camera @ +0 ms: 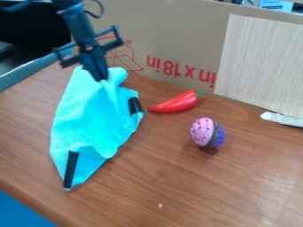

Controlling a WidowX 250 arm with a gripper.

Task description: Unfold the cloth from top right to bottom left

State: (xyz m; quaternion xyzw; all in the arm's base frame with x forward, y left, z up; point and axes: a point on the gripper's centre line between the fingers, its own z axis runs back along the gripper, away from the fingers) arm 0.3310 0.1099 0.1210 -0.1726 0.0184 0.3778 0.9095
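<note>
The black gripper (100,74) hangs down at the upper left, its fingers pinched on the top of the cloth. Bright turquoise, the cloth (91,117) rises to the gripper in a peak and spreads down over the left part of the table. A rounded fold bulges just right of the fingertips. Black strips show at the cloth's right edge and at its lower left corner. Part of the lower edge is creased and folded over.
A red toy pepper (176,103) lies right of the cloth. Farther right is a pink and purple toy cupcake (207,132). Behind the wooden table (237,186) stands a cardboard panel (177,40) with a pale board (260,62) against it. A white scrap (281,119) lies at the right edge.
</note>
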